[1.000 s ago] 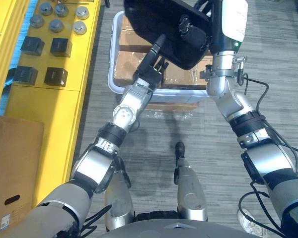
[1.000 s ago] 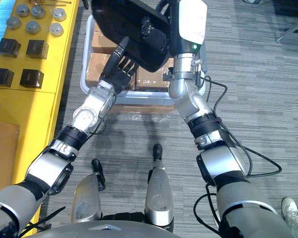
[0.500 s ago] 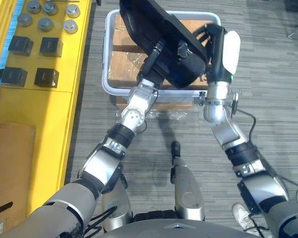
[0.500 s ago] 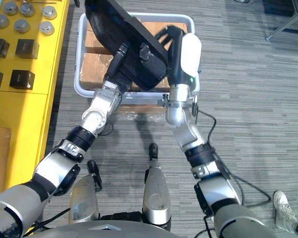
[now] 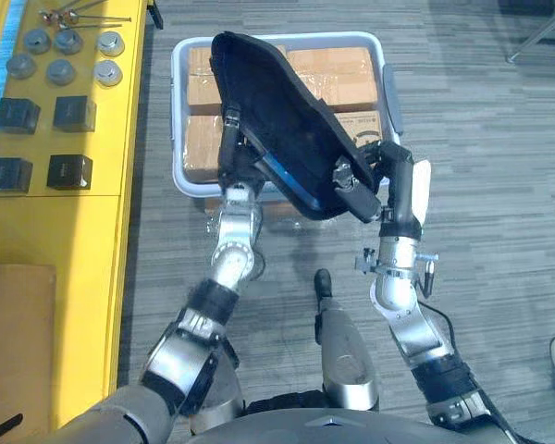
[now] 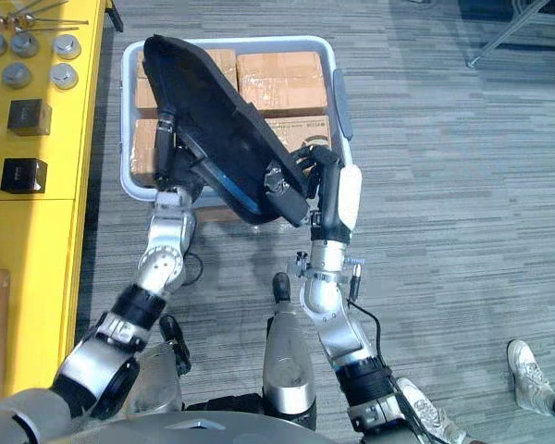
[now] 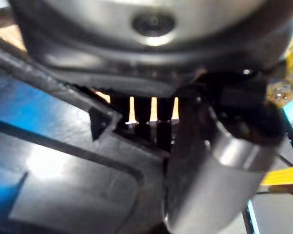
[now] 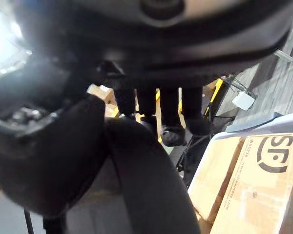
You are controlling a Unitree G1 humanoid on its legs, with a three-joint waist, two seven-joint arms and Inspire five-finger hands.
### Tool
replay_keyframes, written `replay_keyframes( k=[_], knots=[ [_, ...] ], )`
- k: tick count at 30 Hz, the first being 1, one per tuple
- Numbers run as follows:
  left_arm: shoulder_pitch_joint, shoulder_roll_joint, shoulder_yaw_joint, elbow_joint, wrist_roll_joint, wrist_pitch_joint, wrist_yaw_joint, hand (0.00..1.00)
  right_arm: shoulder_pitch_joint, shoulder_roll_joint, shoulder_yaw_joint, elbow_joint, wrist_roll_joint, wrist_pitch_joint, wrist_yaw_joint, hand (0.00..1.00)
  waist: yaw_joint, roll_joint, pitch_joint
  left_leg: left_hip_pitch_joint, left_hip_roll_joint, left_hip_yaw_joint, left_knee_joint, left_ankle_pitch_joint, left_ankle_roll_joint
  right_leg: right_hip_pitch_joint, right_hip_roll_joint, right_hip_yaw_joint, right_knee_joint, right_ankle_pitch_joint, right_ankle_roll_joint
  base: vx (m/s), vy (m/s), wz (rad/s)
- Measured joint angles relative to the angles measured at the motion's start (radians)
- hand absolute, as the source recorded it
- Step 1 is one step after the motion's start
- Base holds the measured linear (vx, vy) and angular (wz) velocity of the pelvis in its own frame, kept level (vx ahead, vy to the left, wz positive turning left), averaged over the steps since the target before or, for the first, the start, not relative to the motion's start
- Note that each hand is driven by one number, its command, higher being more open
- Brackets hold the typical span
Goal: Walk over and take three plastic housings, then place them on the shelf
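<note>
Grip comes from both sides: the left robot hand (image 5: 233, 159) curls round one long edge of the plastic housing (image 5: 277, 129), and the right robot hand (image 5: 388, 180) clamps the opposite lower rim. That suits a broad, shallow shell too wide for one hold. It hangs tilted above the pale crate (image 5: 179, 111) of taped cardboard boxes (image 5: 338, 72), apparently lifted free. Matte black, curved and ridged inside, it looks stiff yet light. The yellow surface (image 5: 74, 240) lies to the left.

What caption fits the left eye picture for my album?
The left hand and right hand hold a black plastic housing tilted over a pale bin of cardboard boxes, beside a yellow surface.
</note>
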Motion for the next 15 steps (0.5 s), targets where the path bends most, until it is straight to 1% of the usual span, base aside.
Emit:
replay_keyframes(
  k=[1,3,4,5,7,8,10,11,12,14,15],
  knots=[
    [0.032,-0.001,-0.006,-0.022,0.012,-0.002,0.003,0.00,0.023,0.000,0.009,-0.006,-0.001,-0.001,0.000,0.00,0.001,0.000,-0.005,0.011,-0.001,0.000,-0.011,0.001,0.000,0.007,0.000,-0.003,0.000,0.000,0.000,0.06,0.023,0.08],
    [0.169,-0.007,-0.043,-0.095,0.075,-0.005,0.031,0.00,0.119,0.001,0.028,-0.016,-0.001,-0.013,-0.005,0.00,0.008,0.015,-0.073,0.018,-0.009,-0.001,-0.037,0.003,0.000,0.007,-0.005,-0.025,-0.003,0.000,0.000,0.07,0.031,0.06],
    [0.202,-0.007,-0.055,-0.109,0.091,-0.005,0.041,0.00,0.144,0.001,0.029,-0.018,-0.001,-0.013,-0.006,0.00,0.014,0.020,-0.088,0.024,-0.011,0.000,-0.045,0.004,0.000,0.010,-0.006,-0.027,-0.004,-0.001,0.000,0.09,0.039,0.06],
    [0.259,-0.012,-0.074,-0.129,0.148,-0.003,0.066,0.00,0.192,0.001,0.033,-0.018,0.000,-0.009,-0.013,0.00,0.023,0.029,-0.110,0.043,-0.014,-0.001,-0.056,0.004,0.000,0.030,-0.009,-0.036,-0.014,-0.001,0.001,0.08,0.037,0.08],
    [0.353,-0.015,-0.088,-0.165,0.223,0.007,0.097,0.00,0.258,0.002,0.055,-0.018,0.000,0.008,-0.029,0.00,0.033,0.039,-0.152,0.067,-0.018,-0.007,-0.073,0.004,-0.001,0.065,-0.013,-0.058,-0.034,-0.005,0.007,0.06,0.027,0.13],
    [0.374,-0.015,-0.088,-0.170,0.235,0.014,0.100,0.00,0.273,0.002,0.061,-0.018,0.000,0.011,-0.034,0.00,0.037,0.041,-0.165,0.072,-0.019,-0.008,-0.078,0.005,-0.001,0.072,-0.014,-0.063,-0.039,-0.008,0.010,0.03,0.006,0.10],
    [0.428,-0.015,-0.088,-0.177,0.278,0.035,0.111,0.00,0.312,0.002,0.071,-0.018,0.000,0.024,-0.041,0.00,0.049,0.054,-0.200,0.079,-0.022,-0.020,-0.080,0.005,-0.001,0.100,-0.017,-0.084,-0.060,-0.012,0.015,0.01,-0.009,0.18],
    [0.459,-0.015,-0.088,-0.193,0.320,0.041,0.120,0.00,0.327,0.001,0.072,-0.018,0.001,0.032,-0.041,1.00,0.053,0.061,-0.214,0.080,-0.023,-0.030,-0.081,0.007,-0.002,0.113,-0.019,-0.097,-0.071,-0.012,0.016,-0.02,-0.013,0.23],
    [0.474,-0.015,-0.088,-0.204,0.346,0.043,0.128,0.00,0.332,0.000,0.073,-0.018,0.001,0.034,-0.041,1.00,0.054,0.065,-0.222,0.079,-0.023,-0.034,-0.082,0.009,-0.002,0.114,-0.020,-0.101,-0.071,-0.013,0.016,-0.02,-0.012,0.18],
    [0.515,-0.014,-0.088,-0.236,0.476,0.043,0.173,0.00,0.348,0.000,0.074,-0.016,0.005,0.051,-0.043,1.00,0.059,0.077,-0.242,0.088,-0.026,-0.043,-0.097,0.021,-0.002,0.128,-0.021,-0.111,-0.077,-0.013,0.016,-0.03,-0.009,0.12],
    [0.520,-0.014,-0.088,-0.244,0.510,0.044,0.184,0.00,0.348,0.000,0.073,-0.012,0.009,0.054,-0.047,1.00,0.062,0.079,-0.244,0.094,-0.027,-0.044,-0.100,0.023,-0.002,0.136,-0.021,-0.113,-0.082,-0.013,0.016,-0.05,-0.009,0.08]
  ],
)
